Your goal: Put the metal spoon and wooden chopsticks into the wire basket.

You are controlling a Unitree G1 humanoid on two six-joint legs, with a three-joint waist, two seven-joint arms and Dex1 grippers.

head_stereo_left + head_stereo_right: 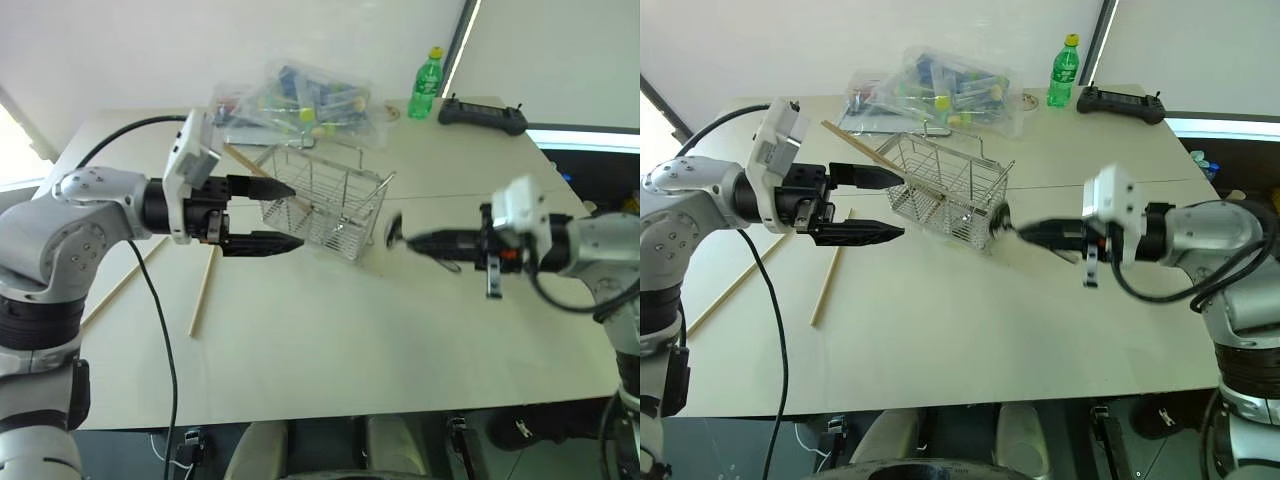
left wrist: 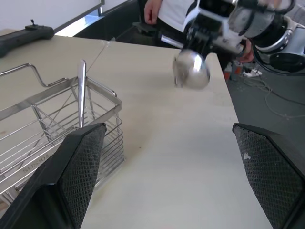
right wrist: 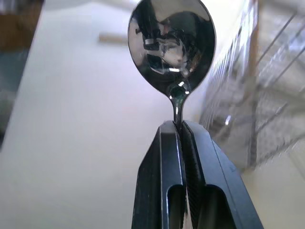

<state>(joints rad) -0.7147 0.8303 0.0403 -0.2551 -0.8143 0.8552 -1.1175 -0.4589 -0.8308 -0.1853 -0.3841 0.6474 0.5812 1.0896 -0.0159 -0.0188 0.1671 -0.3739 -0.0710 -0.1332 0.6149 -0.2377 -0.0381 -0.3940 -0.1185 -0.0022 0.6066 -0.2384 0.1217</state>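
Right end effector [image 3: 177, 125] grips the light, slippery spoon [image 3: 171, 45] by its handle; left end effector [image 1: 290, 214] gapes beside the basket [image 1: 325, 205].

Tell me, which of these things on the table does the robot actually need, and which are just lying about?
Needed for the job:
- metal spoon, clamped in the right gripper
- wire basket
- wooden chopsticks on the table

Just lying about:
- clear bag of colourful items
- green bottle
- black controller
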